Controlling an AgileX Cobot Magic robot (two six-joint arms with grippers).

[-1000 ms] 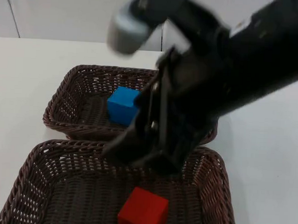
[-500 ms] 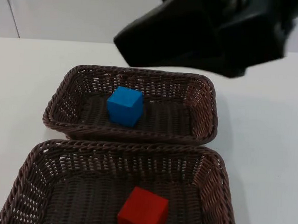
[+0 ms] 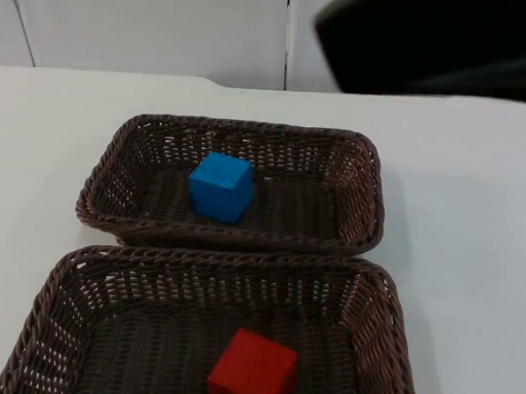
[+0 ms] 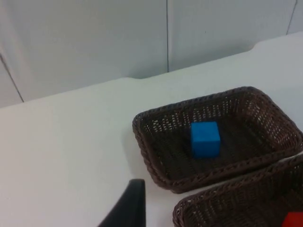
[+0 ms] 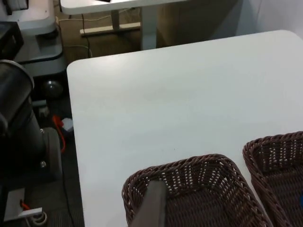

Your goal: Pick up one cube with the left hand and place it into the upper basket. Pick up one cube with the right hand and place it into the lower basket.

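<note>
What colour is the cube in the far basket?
Blue. The cube in the upper basket shows best in the top view.

Showing as dark brown woven wicker, both the upper basket (image 3: 361, 180) and the lower basket (image 3: 55, 301), rough and ribbed with a braided rim and gaps between the strands. Looking smooth and matt, like painted wood or plastic, the blue cube (image 3: 220, 186) and the red cube (image 3: 252, 371), their faces even in colour. Lying under them a white table top (image 3: 46, 133), smooth with a faint sheen, ending at a plain matt grey partition wall (image 3: 148, 23)
</note>
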